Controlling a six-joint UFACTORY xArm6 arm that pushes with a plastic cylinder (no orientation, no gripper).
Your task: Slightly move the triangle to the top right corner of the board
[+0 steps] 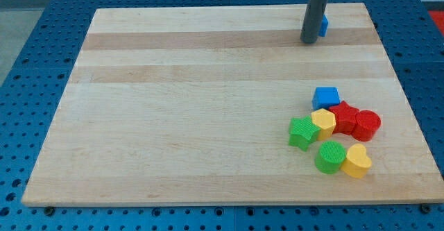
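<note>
A blue block, the triangle (324, 26), lies near the board's top right, mostly hidden behind my rod, so its shape is hard to make out. My tip (309, 41) rests on the board just left of and slightly below it, touching or nearly touching it.
A cluster sits at the view's lower right: a blue cube (325, 96), a yellow hexagon (323, 121), a red star-like block (343, 114), a red cylinder (368, 124), a green star (302, 132), a green cylinder (331, 156) and a yellow heart (357, 161). The wooden board (194, 106) lies on a blue pegboard table.
</note>
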